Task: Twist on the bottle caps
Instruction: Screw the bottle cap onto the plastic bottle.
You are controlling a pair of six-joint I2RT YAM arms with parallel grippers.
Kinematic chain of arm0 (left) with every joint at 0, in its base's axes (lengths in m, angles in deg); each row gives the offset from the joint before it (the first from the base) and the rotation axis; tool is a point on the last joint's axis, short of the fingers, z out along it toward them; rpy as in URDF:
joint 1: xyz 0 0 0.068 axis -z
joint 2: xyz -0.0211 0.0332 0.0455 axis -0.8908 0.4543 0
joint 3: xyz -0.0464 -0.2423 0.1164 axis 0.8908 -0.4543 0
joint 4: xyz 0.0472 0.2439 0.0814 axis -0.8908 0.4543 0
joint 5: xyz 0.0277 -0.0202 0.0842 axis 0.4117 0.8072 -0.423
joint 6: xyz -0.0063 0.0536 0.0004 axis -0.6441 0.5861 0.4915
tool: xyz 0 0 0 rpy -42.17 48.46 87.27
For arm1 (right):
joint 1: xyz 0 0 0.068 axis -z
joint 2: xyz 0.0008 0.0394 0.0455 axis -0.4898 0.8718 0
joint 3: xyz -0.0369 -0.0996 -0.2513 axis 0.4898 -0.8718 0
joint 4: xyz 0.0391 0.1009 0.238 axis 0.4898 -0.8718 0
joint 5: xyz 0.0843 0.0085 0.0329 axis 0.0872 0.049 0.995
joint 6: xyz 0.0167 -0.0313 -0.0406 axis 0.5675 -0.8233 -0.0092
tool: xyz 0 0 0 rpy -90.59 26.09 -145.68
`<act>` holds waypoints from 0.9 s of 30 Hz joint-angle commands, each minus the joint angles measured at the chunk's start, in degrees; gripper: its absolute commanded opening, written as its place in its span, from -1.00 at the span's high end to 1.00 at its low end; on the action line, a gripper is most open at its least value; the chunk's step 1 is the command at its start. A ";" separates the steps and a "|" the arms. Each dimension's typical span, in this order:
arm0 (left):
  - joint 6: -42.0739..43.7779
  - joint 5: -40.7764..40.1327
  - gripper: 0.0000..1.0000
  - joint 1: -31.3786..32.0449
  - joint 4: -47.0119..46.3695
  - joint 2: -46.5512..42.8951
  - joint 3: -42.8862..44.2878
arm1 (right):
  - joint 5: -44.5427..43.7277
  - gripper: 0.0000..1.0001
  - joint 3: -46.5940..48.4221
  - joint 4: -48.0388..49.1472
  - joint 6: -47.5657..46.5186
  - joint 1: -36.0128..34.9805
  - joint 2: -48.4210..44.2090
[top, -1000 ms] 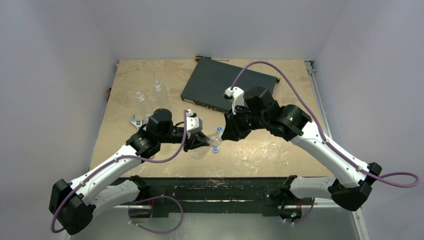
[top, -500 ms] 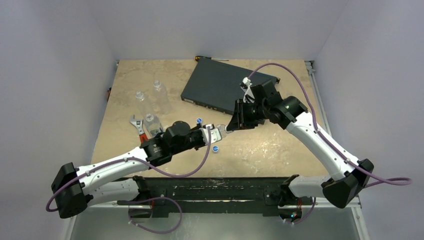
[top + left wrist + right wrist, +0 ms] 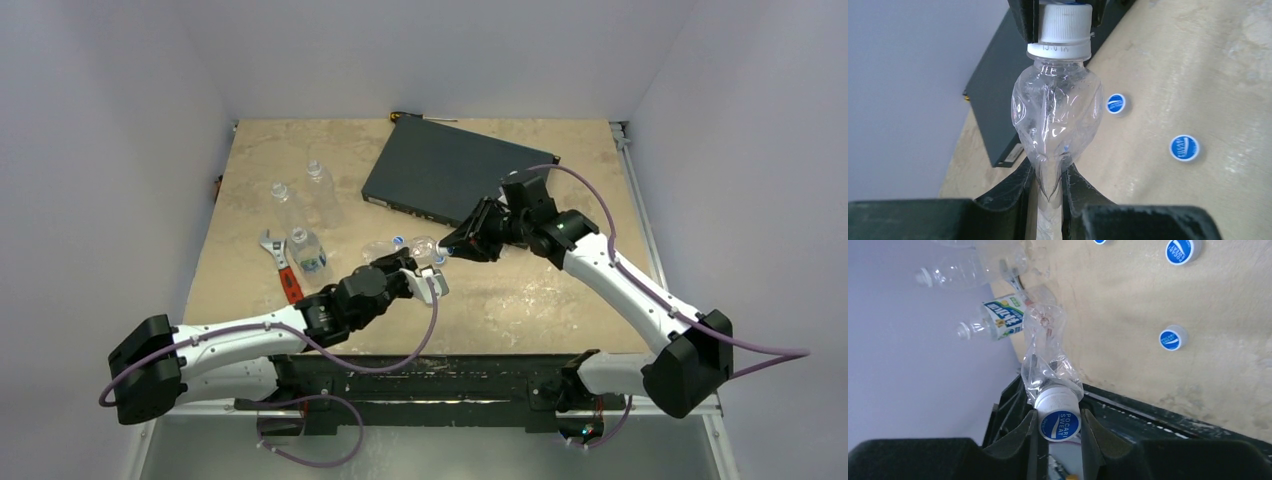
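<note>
Top view: held bottle (image 3: 420, 244) clear, crumpled, lying sideways between both arms, above the table (image 3: 540, 300), just in front of black box (image 3: 445, 178). Three standing bottles (image 3: 318, 185) at left, one labelled, next to wrench (image 3: 285, 275).

Left wrist: left pincer (image 3: 1048, 176) squeezed tight on the bottle's middle. Body dented, white neck ring. Two loose caps (image 3: 1184, 148) lying on the table, blue tops with white rims.

Right wrist: right pincer (image 3: 1060, 427) clamped on cap (image 3: 1060, 424). Blue top reads POCARI SWEAT, white sides, sitting on the bottle's neck.
</note>
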 commanded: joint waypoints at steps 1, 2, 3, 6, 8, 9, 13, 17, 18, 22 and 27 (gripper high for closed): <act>8.51 3.16 1.00 5.15 -31.26 -0.09 1.55 | 11.25 1.00 -3.27 11.92 20.90 -4.16 -0.57; 9.69 2.70 1.00 5.64 -31.81 0.12 1.23 | 10.94 1.00 -3.83 12.80 22.84 -4.26 -1.01; 10.98 2.04 1.00 6.27 -32.67 0.41 0.93 | 10.65 1.00 -4.30 13.14 24.87 -4.26 -1.50; 15.13 0.77 1.00 7.99 -34.91 2.07 0.14 | 9.66 1.00 -5.11 15.39 29.12 -4.84 -2.63; 16.84 0.42 1.00 8.96 -35.07 3.23 0.25 | 8.68 1.00 -4.69 15.56 28.27 -4.94 -3.23; 16.74 0.60 1.00 9.19 -33.68 3.33 0.55 | 8.96 1.00 -3.84 14.43 26.86 -4.93 -3.47; 10.21 2.62 1.00 9.02 -22.31 1.25 3.26 | 1.93 -0.42 7.28 1.74 8.03 -3.82 -1.75; -2.49 13.30 1.00 3.35 -6.04 -0.48 7.64 | -11.20 -0.97 20.57 -13.82 -10.70 -3.76 0.55; -5.34 18.46 1.00 0.87 -2.50 -0.80 8.32 | -12.96 -0.97 21.42 -14.20 -13.60 -3.81 -0.42; -14.25 35.93 1.00 -7.98 8.55 -1.03 11.21 | -18.38 -0.97 20.96 -14.02 -24.48 -3.76 -5.40; -21.54 57.64 1.00 -16.90 13.26 0.94 13.29 | -20.32 -0.93 20.61 -15.25 -40.11 -3.81 -9.60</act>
